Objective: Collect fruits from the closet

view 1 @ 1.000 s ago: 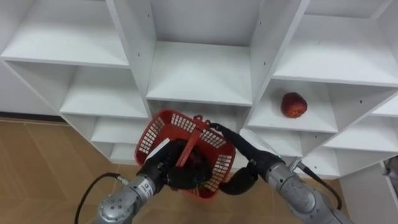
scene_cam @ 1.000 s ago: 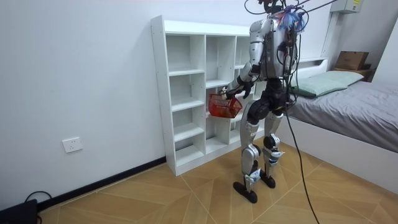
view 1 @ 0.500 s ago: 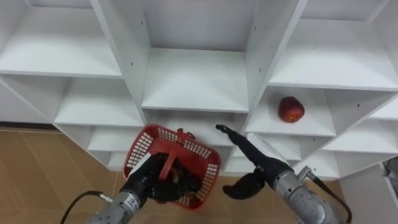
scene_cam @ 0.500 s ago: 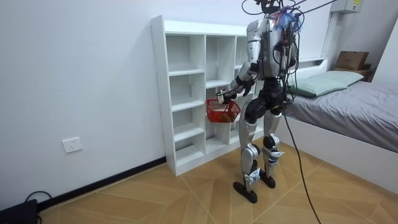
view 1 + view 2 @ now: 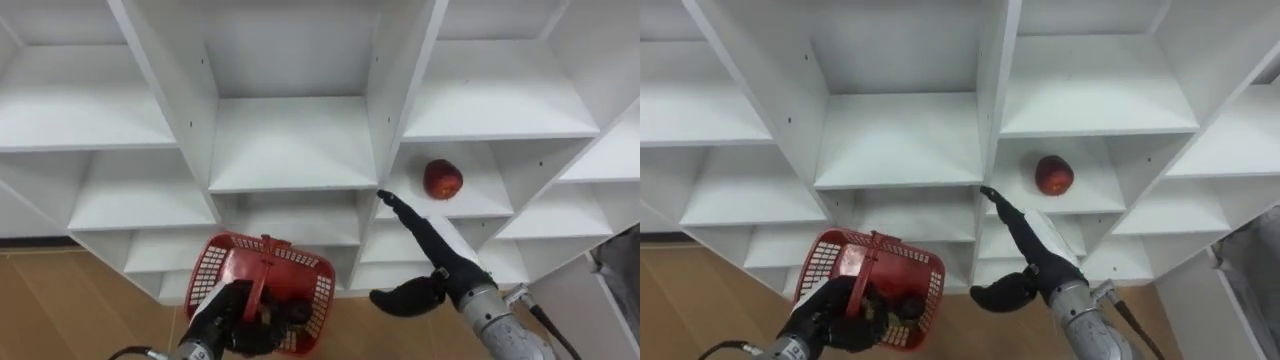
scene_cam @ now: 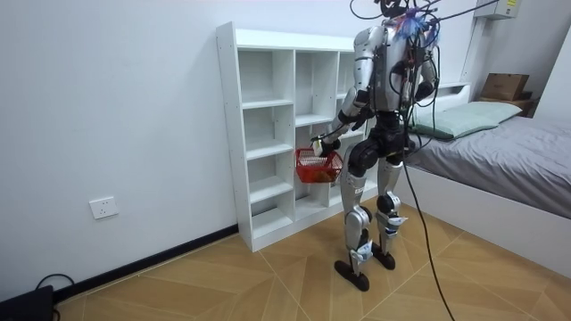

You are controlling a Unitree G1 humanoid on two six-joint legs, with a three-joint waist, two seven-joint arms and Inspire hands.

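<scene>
A red apple [image 5: 443, 179] lies on a shelf in the right column of the white closet [image 5: 290, 150]. My right hand [image 5: 442, 274] is open just below and left of it, fingers straight and pointing up at that shelf's front edge, not touching the apple. A red mesh basket [image 5: 300, 270] hangs low in front of the bottom shelves. My left hand [image 5: 224, 320] is shut on its upright handle. Dark shapes lie inside the basket; I cannot tell what they are. In the room view the robot stands upright facing the closet [image 6: 268, 134], with the basket [image 6: 318, 166] at hip height.
The closet's other compartments hold nothing. Wooden floor [image 5: 60, 300] shows at the lower left. A bed [image 6: 508, 152] stands close behind the robot on the room view's right, and a white wall runs along the room view's left.
My right hand has left the basket's rim and stretched up toward the apple's shelf. The basket has dropped lower and to the left in my left hand. The head camera has tilted.
</scene>
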